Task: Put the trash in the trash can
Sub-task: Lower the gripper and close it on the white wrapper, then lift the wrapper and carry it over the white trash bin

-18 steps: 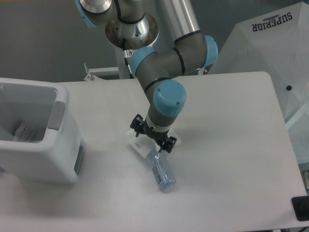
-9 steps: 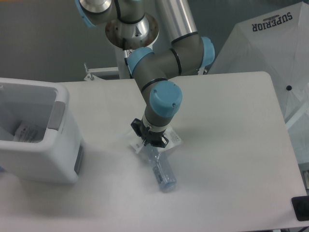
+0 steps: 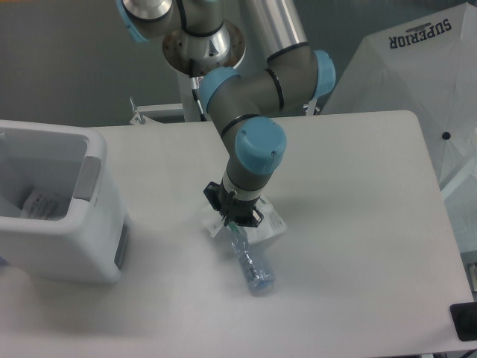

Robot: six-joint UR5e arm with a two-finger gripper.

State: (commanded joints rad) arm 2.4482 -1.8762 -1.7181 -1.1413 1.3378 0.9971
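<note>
The clear bluish crushed bottle [image 3: 255, 265] lies slanted on the table, its upper end at my gripper [image 3: 233, 221]. The gripper points down and is shut on a white wrapper at that end of the bottle. This flat white wrapper [image 3: 274, 221] with small dark print lies on the table under the gripper, its edges showing on both sides. The large white trash can [image 3: 77, 246] stands at the left edge, well apart from the gripper. Inside it lies a white piece with dark print [image 3: 41, 203].
A white umbrella-like cover [image 3: 425, 67] marked SUPERIOR stands past the table's far right corner. A small dark object [image 3: 466, 321] sits at the right front edge. The arm's base rises behind the table's far edge.
The gripper's fingers, spread open a second ago, have shut on the white wrapper at the bottle's upper end. The bottle has shifted slightly to the right.
</note>
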